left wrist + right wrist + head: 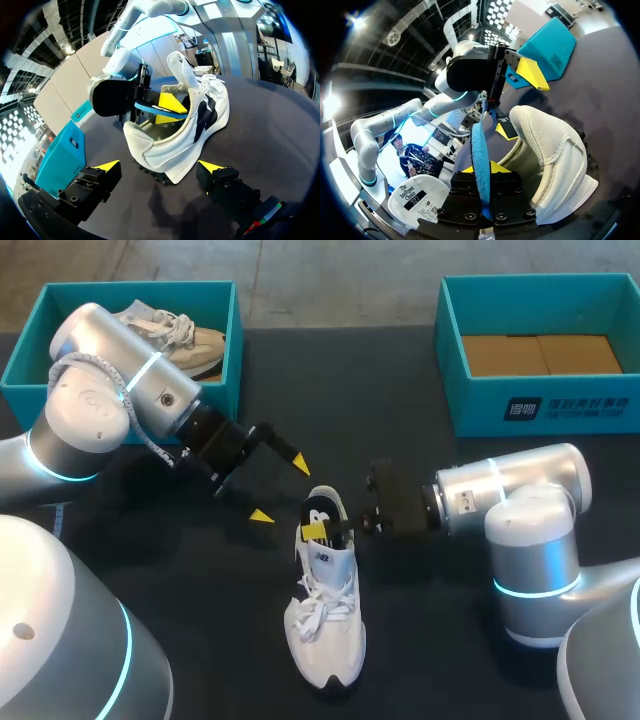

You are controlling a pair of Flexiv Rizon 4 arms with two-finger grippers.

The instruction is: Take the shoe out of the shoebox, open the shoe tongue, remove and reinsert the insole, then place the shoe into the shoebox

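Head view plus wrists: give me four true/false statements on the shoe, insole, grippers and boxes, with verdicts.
1. The white shoe lies on the table, outside both boxes. True.
2. The left gripper is shut on the shoe's heel. False: it is open, next to the heel.
3. The right gripper is shut on the blue insole at the shoe's opening. True.
4. The right shoebox holds a second shoe. False: it holds only cardboard; the beige shoe is in the left shoebox.
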